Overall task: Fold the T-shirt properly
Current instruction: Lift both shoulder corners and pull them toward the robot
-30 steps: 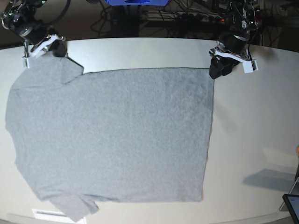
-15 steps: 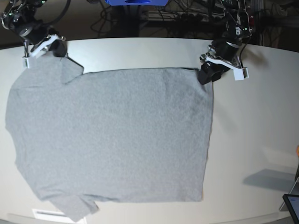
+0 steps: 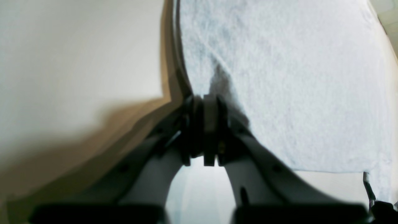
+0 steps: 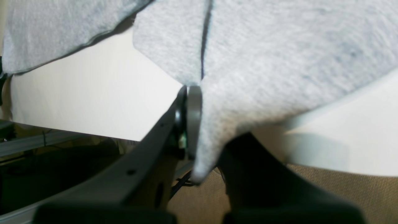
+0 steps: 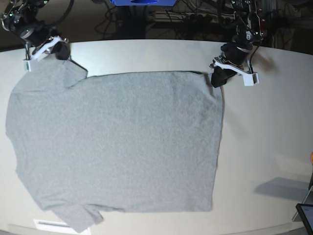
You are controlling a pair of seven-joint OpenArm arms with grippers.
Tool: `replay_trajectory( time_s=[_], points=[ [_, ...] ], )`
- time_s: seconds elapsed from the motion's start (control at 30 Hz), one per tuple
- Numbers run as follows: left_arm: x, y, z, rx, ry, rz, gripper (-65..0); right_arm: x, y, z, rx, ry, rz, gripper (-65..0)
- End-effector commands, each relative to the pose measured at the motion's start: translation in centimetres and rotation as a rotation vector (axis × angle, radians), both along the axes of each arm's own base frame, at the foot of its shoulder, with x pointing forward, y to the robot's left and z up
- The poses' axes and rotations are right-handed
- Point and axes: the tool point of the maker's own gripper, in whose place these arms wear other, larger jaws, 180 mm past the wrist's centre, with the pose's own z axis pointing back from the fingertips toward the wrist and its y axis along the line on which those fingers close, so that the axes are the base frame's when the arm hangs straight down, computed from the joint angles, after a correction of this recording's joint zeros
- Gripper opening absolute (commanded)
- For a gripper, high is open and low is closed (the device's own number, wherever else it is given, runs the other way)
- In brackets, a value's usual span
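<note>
The light grey T-shirt [image 5: 117, 142] lies spread flat on the white table [image 5: 264, 127], plain side up. My left gripper [image 5: 216, 78] sits at the shirt's far right corner. In the left wrist view its jaws [image 3: 205, 105] are closing on the edge of the T-shirt [image 3: 295, 77]. My right gripper [image 5: 57, 50] is at the far left, by the shoulder and sleeve. In the right wrist view it [image 4: 199, 124] is shut on a fold of the T-shirt [image 4: 264, 62], which drapes over one finger.
Cables [image 5: 186, 19] and dark equipment run behind the table's far edge. A dark device [image 5: 305, 215] sits at the front right corner. A white label [image 5: 51, 225] lies at the front edge, beside the near sleeve.
My left gripper has moved left onto the shirt's far right corner and its jaws are closing there. The right gripper and the rest of the shirt have stayed still.
</note>
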Motion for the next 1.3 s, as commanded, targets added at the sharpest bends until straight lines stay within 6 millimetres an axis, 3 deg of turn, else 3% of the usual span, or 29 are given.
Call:
replay_trajectory(
  time_s=[0.0,0.1,0.27,0.47,0.73,1.0,1.13,1.27],
  points=[
    [-0.4,0.0,-0.2,0.005,0.017,-0.009,-60.0,-1.2,-0.2,-0.7,-0.023,0.062,0.016,-65.0],
    [-1.1,0.3,-0.4,0.01,0.033,-0.002,-65.0,-1.2,-0.2,-0.7,-0.023,0.062,0.016,-65.0],
    [-1.7,0.5,-0.6,0.018,0.045,-0.003,-65.0,-1.2,-0.2,-0.7,-0.023,0.062,0.016,-65.0],
    [-1.2,-0.1,1.7,0.032,-0.013,-0.03,-65.0,-1.0,-1.1,-0.3,-0.05,0.054,0.028,-65.0],
    [-0.6,-0.3,2.5,0.036,-0.037,-0.036,-65.0,0.7,-1.9,2.9,-0.152,-0.029,0.067,-65.0],
    [-0.7,-0.2,2.6,0.042,-0.037,-0.04,-65.0,0.9,-1.9,4.1,-0.195,-0.03,0.104,-65.0],
    [-0.3,-0.4,3.7,0.048,-0.066,-0.052,-65.0,1.6,-2.4,4.5,-0.216,-0.045,0.119,-65.0],
    [0.2,-0.7,4.7,0.053,-0.094,-0.059,-65.0,2.8,-1.0,4.7,-0.208,-0.07,0.182,-65.0]
  ],
)
